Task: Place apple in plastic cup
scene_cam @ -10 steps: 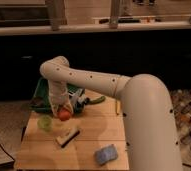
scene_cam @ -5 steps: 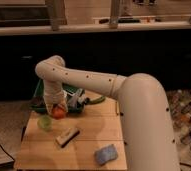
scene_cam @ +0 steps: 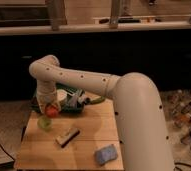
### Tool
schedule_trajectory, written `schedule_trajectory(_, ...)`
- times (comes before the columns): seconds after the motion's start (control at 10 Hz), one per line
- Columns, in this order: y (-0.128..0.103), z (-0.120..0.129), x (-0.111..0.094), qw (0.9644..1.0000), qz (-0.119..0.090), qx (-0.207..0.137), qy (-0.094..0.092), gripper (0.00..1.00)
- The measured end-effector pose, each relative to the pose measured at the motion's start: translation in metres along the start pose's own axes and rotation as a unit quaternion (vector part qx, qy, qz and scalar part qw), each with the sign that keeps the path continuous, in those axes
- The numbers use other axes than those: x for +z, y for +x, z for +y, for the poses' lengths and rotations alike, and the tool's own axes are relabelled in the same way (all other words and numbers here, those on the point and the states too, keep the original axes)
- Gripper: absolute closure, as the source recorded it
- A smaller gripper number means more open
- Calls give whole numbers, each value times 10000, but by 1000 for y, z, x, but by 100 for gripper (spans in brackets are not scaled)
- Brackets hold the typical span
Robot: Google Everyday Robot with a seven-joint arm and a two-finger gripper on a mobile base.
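A: Starting at the left of the worktop (scene_cam: 34, 150)?

B: Plastic cup (scene_cam: 44, 123) first: pale green, upright, near the left edge.

A: And just above it?

B: Apple (scene_cam: 51, 111), red-orange, clamped in the end effector (scene_cam: 50, 107). Hangs just over the cup's far rim, not inside. Hard to tell whether touching the rim or not.

A: Behind that?

B: Green bin standing at the back of the worktop, with something white and round (scene_cam: 63, 96) inside it.

A: Toward the middle?

B: Tan block with a dark edge (scene_cam: 67, 136), lying flat, near the cup but apart. Further right, toward the front, a blue-grey sponge (scene_cam: 105, 154), well apart from the cup.

A: The arm?

B: White arm (scene_cam: 84, 80), reaching leftward from the bulky body at right, then bending down over the apple.

A: Far right?

B: Bottles (scene_cam: 186, 107) crowded on the floor beside the worktop.
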Motion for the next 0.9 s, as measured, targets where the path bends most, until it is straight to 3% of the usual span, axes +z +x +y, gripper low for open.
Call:
schedule_trajectory(0.4,4,-25,10,9992,-126,-372,20,100)
schedule_trajectory(0.9,4,-38,21,9977,-285,-612,-14,100)
